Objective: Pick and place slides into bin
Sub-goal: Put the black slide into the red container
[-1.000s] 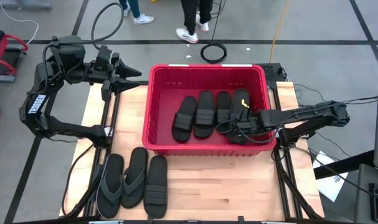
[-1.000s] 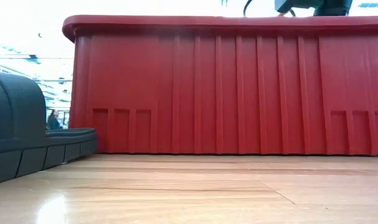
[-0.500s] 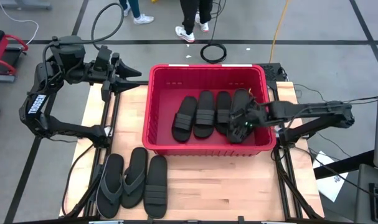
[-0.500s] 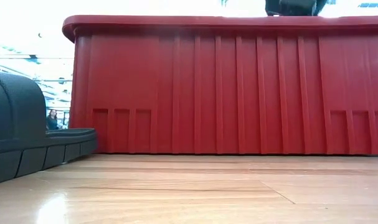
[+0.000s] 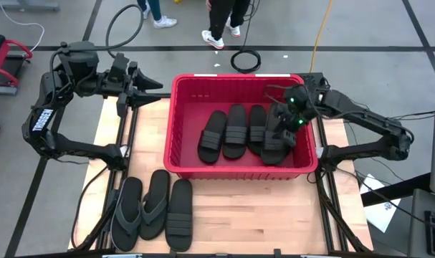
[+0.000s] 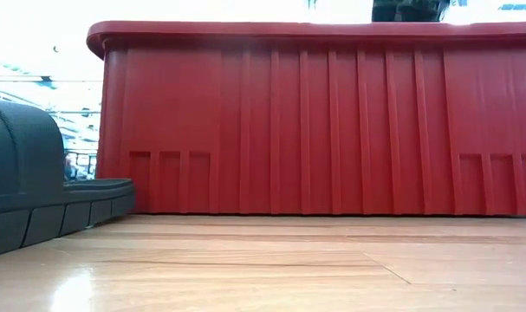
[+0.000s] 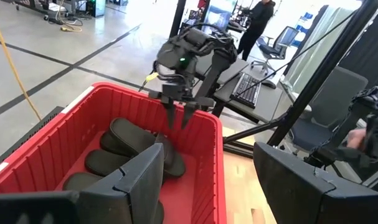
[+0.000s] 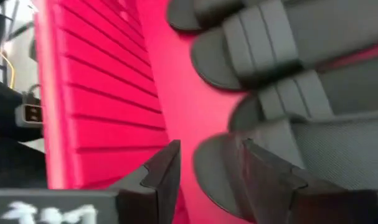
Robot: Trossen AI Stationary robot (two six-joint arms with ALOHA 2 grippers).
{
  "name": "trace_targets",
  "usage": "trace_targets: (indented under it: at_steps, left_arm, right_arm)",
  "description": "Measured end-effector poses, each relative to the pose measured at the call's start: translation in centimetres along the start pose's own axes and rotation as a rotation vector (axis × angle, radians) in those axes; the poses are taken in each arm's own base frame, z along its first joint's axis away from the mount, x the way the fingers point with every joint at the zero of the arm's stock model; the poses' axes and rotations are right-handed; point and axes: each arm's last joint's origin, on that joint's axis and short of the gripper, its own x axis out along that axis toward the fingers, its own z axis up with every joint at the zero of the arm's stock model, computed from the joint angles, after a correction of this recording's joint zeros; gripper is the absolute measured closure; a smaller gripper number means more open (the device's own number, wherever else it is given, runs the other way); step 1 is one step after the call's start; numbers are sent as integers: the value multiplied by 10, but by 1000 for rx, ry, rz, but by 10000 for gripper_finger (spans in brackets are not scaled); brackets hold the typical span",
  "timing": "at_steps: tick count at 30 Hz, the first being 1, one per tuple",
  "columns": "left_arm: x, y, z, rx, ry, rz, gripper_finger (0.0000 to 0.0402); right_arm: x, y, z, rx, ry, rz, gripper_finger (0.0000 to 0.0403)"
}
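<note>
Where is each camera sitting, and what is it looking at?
High view: above the table, looking straight down; both arms, red bin, three sandals on the table.
Low view: at table height, facing the bin's wall; a sandal beside it.
Left wrist view: on the left arm, past its own fingers, facing the right hand over the bin.
Right wrist view: inside the bin, over the sandals.
All four share the red bin.

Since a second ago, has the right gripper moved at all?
Yes. In the high view the right gripper has swung from the bin's near right corner toward its far wall, now over the rightmost slides.
</note>
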Motion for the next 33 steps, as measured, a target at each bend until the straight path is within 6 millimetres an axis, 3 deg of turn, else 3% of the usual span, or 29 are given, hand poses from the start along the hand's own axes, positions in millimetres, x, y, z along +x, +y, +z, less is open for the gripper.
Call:
trace_targets:
  at_steps: [17, 33]
  left_arm:
    - [0, 0, 0, -3, 0, 11, 156]
    - [0, 1, -5, 9, 45, 20, 156]
  right_arm:
    - [37, -72, 7, -21, 233, 78, 232]
    - [54, -92, 3, 24, 350, 146, 237]
